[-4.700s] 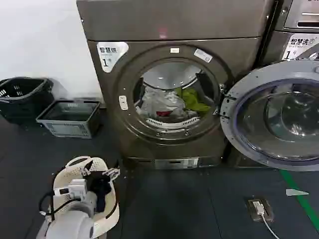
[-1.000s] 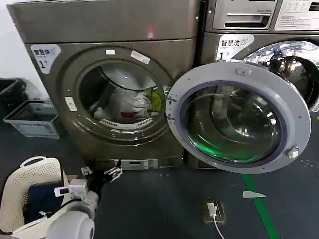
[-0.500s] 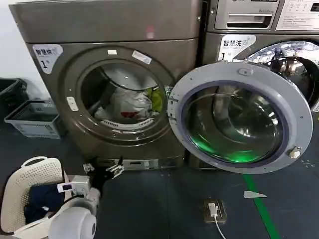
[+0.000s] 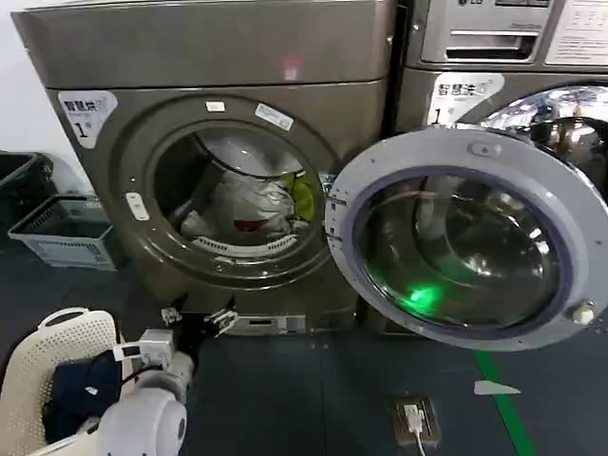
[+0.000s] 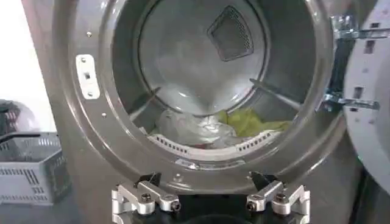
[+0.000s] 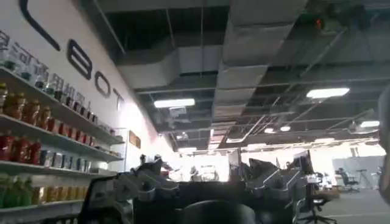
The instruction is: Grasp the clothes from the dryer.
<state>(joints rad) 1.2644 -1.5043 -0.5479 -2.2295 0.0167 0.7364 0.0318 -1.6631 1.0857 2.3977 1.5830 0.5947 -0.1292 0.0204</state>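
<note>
The left gripper [image 4: 198,319], jaws spread and empty, has edged closer to the dryer [image 4: 228,142] since 1 second ago, just below its porthole, with the clothes [image 4: 255,204] heaped inside awaiting the reach.

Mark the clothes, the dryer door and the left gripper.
clothes [image 4: 249,204]: head view, on the white-grey fabric inside the drum.
dryer door [image 4: 465,141]: head view, on the upper grey rim.
left gripper [image 5: 210,201]: left wrist view, midway between its open fingers.
</note>
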